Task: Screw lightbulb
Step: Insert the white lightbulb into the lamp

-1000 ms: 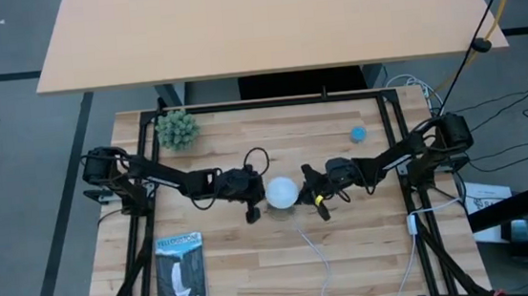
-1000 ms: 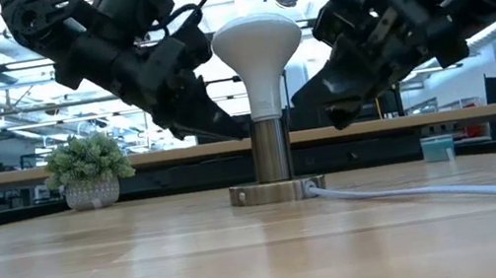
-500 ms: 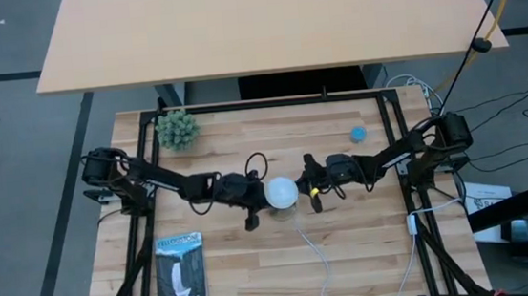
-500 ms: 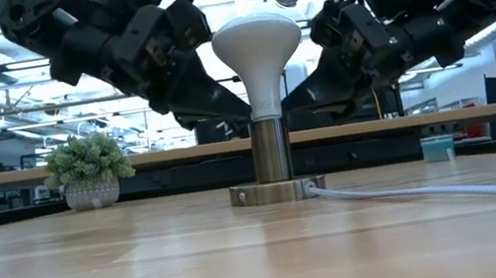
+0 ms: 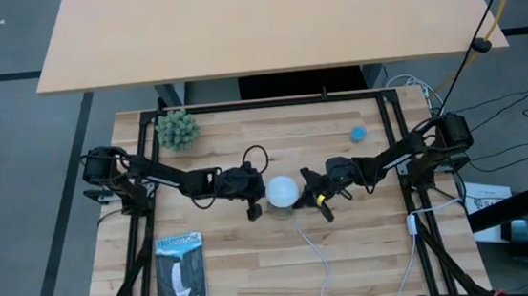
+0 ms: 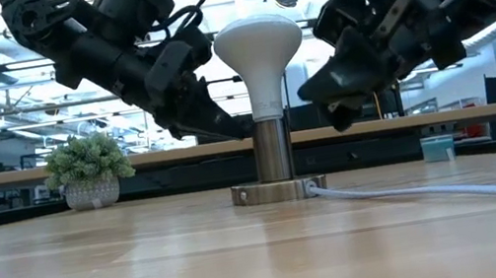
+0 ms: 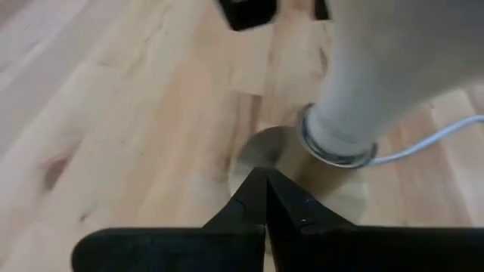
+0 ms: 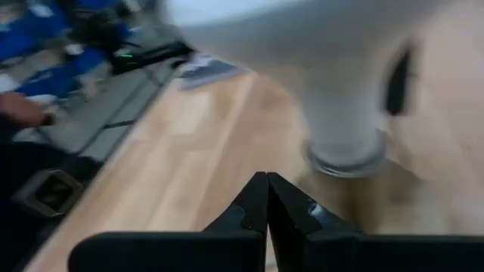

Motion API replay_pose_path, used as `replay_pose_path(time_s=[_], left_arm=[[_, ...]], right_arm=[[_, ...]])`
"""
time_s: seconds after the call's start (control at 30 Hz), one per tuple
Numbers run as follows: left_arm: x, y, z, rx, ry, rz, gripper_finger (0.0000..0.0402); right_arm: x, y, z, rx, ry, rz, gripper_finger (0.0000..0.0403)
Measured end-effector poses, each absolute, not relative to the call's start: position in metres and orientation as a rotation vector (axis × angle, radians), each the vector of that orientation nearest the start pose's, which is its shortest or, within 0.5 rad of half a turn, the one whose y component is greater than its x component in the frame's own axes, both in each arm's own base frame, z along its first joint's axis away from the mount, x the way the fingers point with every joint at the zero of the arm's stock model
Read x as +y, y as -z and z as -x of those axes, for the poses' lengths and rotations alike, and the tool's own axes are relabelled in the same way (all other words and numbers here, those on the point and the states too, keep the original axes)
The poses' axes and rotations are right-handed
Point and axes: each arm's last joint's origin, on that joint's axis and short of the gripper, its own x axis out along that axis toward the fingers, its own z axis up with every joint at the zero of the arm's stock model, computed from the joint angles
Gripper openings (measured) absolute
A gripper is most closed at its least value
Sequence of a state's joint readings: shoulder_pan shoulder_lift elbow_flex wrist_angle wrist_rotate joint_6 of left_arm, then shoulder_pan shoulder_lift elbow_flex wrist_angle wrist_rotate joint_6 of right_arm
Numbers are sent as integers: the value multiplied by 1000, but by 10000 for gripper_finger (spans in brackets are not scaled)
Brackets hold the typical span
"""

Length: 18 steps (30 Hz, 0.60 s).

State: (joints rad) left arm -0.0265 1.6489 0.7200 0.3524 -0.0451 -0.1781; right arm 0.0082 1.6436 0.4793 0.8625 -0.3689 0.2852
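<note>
**White bulb upright in its socket, both grippers closed beside it**

White and dome-topped, the lightbulb stands upright near the middle of the pale wooden desk, its narrow neck seated in a short metal socket post on a round metallic base disc. From the disc a white cord trails off across the desk.

We see the left gripper just beside the bulb on its left in the high view, and the right gripper just beside it on the other side. In each wrist view that arm's own dark fingers meet at a point with nothing between them, so we read both as closed and empty. Neither appears to touch the bulb, though the low view leaves this unsure.

Farther off on the desk sit a small green potted plant, a small blue round object and a printed booklet.
</note>
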Motion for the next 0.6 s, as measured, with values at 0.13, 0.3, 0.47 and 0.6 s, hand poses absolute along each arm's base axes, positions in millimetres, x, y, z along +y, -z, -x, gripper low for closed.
replay_pose_path(time_s=[0.13,0.3,0.47,0.6], left_arm=[[-14,-155,-317,568,21,172,0],[-26,-161,-319,505,144,183,0],[-24,-162,-320,488,110,151,0],[-16,-160,-320,509,49,148,0]], right_arm=[[8,-132,-281,382,-165,-317,0],[3,-135,-283,325,-2,-273,0],[7,-141,-284,274,-116,-258,0],[13,-139,-282,335,-320,-347,0]])
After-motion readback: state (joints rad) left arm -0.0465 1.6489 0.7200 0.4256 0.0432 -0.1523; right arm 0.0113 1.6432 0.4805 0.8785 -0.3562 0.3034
